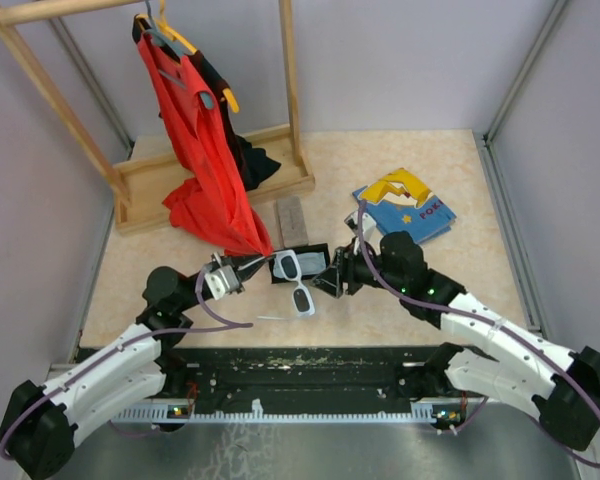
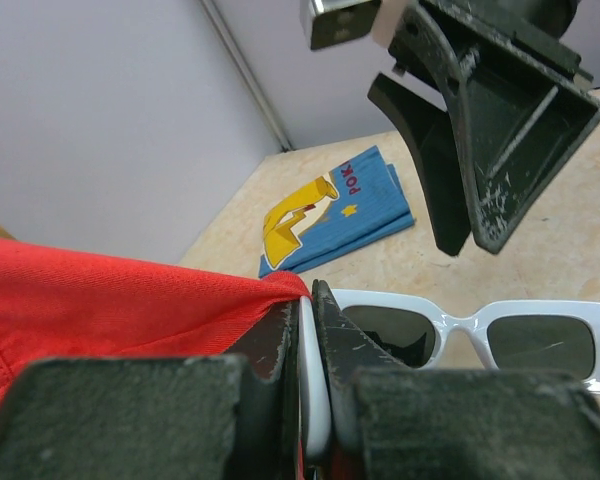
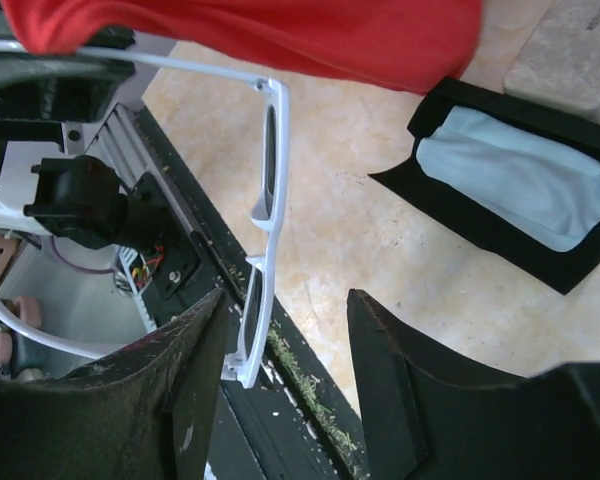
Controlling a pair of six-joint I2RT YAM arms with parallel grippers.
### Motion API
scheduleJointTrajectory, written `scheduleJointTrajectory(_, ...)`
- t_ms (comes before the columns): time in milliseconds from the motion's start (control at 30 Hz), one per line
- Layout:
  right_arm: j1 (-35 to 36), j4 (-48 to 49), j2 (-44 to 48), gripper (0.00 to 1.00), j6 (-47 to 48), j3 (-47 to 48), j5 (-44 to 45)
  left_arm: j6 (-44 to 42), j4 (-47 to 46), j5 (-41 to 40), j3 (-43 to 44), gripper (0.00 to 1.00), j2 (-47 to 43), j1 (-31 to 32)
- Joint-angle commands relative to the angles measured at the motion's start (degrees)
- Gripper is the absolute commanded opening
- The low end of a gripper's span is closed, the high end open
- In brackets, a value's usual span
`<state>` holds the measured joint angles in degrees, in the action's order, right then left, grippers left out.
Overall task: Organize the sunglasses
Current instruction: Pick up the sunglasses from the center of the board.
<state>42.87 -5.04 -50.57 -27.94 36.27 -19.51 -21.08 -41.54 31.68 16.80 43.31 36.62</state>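
The overhead view shows the white-framed sunglasses (image 1: 292,281) near the front edge of the counter (image 1: 430,290), between the two hands. A red garment (image 1: 205,170) hangs from a wooden rack (image 1: 130,185) behind them, and a blue and yellow book (image 1: 406,206) lies to the right.

The left wrist view gives the detail the overhead picture is too small to show. The left hand (image 2: 310,300) is closed tight on one white temple, which runs as a thin strip between its two fingers. The dark lenses stretch away to the right. The right hand (image 2: 470,240) hangs above them.

In the right wrist view, the right hand's jaws stand well apart and grip nothing. One end of the frame sits just beside the left-side finger (image 3: 180,380); whether it touches cannot be told. This view makes clear that the black case (image 3: 480,225) lies open with a light-blue cloth (image 3: 520,180) inside. A grey block (image 3: 580,50) lies at the corner beyond it.
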Motion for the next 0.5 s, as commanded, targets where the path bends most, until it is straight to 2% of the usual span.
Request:
scheduleJointTrajectory(0, -0.42, 12.45, -2.74, 0.51, -1.67, -1.14, -4.27, 0.14, -1.55, -2.54, -0.44, 0.0, -2.2, 0.38)
scheduleJointTrajectory(467, -0.4, 19.64, -10.53, 0.47, -0.44, 0.2, -8.25, 0.08, -1.13, -3.09, -0.36, 0.0, -2.48, 0.38)
